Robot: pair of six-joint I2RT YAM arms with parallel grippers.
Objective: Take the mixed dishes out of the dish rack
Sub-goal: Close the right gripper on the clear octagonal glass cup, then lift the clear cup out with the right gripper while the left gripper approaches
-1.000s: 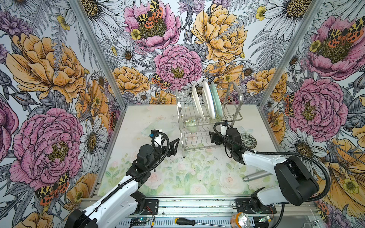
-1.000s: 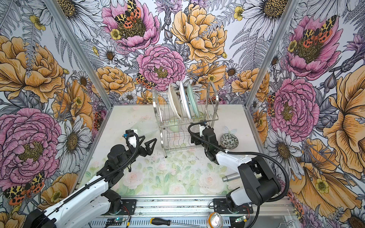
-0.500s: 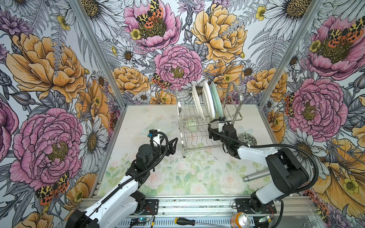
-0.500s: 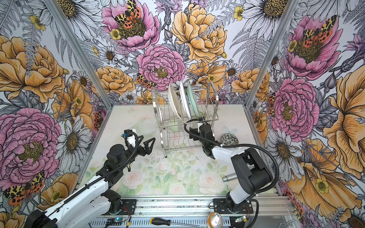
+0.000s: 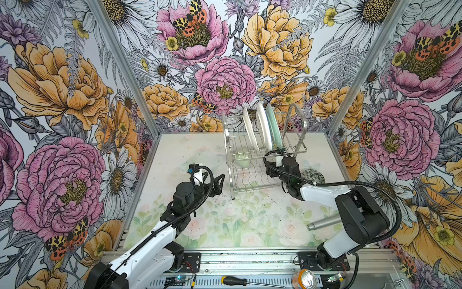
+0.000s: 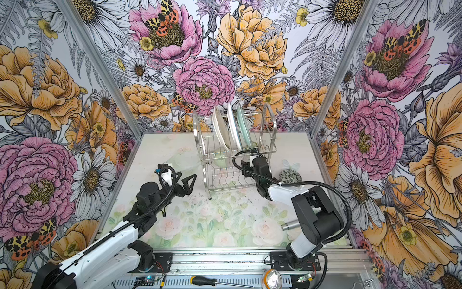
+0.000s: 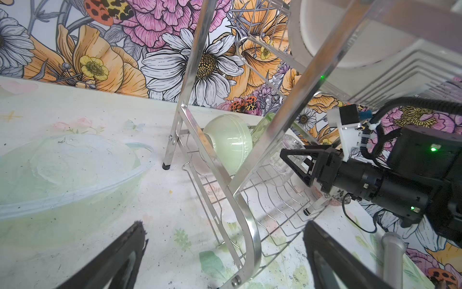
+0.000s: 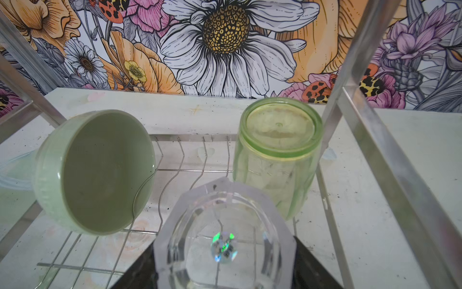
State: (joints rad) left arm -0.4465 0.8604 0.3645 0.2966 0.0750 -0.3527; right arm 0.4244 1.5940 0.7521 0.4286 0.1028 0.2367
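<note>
The dish rack (image 5: 252,160) (image 6: 225,160) stands at the back middle of the table. Three plates stand on edge in its upper shelf: cream (image 5: 250,130), white (image 5: 263,127), mint green (image 5: 273,130). The lower tier holds a tilted pale green bowl (image 8: 95,172), an upside-down green tumbler (image 8: 277,150) and the clear glass (image 8: 225,237). My right gripper (image 8: 225,262) reaches into that tier, with a black finger against each side of the clear glass. A speckled bowl (image 5: 312,176) sits on the table right of the rack. My left gripper (image 5: 218,182) (image 7: 223,225) hovers open at the rack's front left leg, holding nothing.
A grey metal cylinder (image 5: 323,222) lies on the table at the front right, beside my right arm. A clear shallow dish (image 7: 70,170) rests on the table left of the rack. A screwdriver (image 5: 240,281) and a can (image 5: 303,279) lie on the front rail.
My right gripper has pushed forward into the rack's lower tier and its jaws have narrowed onto the clear glass. The left arm has barely moved.
</note>
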